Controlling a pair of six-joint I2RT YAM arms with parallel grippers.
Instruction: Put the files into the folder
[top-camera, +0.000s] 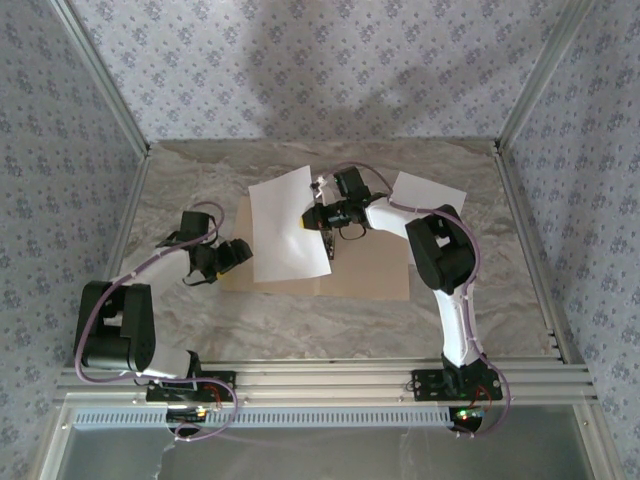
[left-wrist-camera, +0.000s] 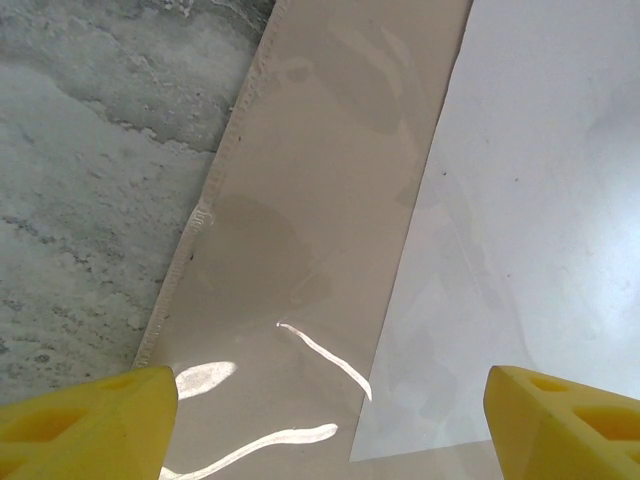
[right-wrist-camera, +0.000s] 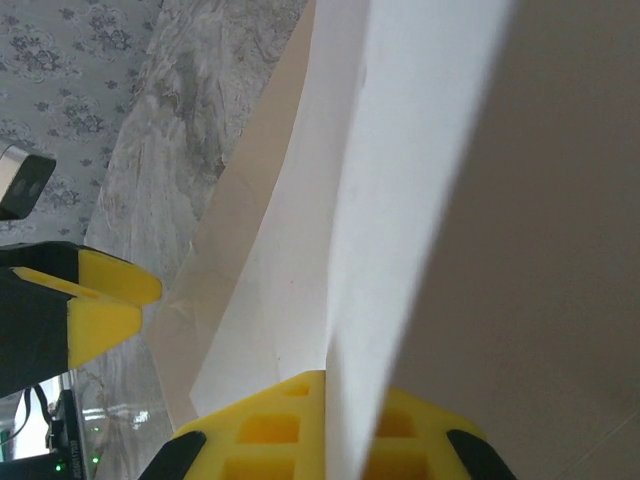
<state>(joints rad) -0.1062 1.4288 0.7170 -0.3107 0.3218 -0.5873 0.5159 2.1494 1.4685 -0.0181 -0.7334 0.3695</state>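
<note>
marbled table (top-camera: 200, 320) carries folder (top-camera: 372, 276), two sheets (top-camera: 436, 190)

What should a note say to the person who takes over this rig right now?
Left gripper: open, holding nothing, at the folder's left edge.
Right gripper: shut on the right edge of the first sheet.
The folder lies open on the table. The first sheet is over its left part, skewed.
The second sheet lies on the table beyond the folder's right end.
Done: nothing fully placed.
Left: settle the first sheet, then bring the second one in.
</note>
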